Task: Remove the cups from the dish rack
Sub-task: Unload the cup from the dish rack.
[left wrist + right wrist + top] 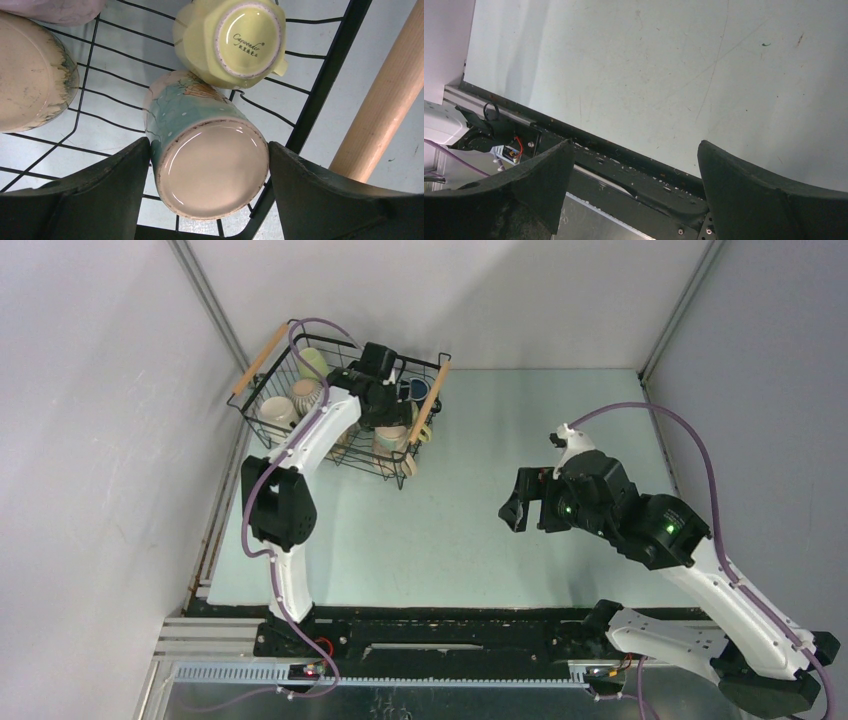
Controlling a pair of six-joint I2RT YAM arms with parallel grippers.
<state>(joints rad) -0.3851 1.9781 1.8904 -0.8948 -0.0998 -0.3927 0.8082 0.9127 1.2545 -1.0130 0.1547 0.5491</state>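
The dish rack [258, 360] is a black wire basket with wooden handles at the back left. It holds several cups, among them a cream one [277, 412] and a pale green one [312, 362]. My left gripper [385, 425] reaches down into the rack's right side. In the left wrist view its fingers [125, 185] are on both sides of a teal-and-cream cup [210, 160] lying base toward the camera. A yellow cup [235, 40] lies just beyond it. My right gripper [515, 502] hangs open and empty over the table, well away from the rack.
A wooden handle [385, 100] and the rack's wire wall [325, 75] run close to the right finger. A large cream cup [30, 80] and a mauve one [60, 7] lie to the left. The right wrist view shows bare table [649, 60] and its front rail [624, 165].
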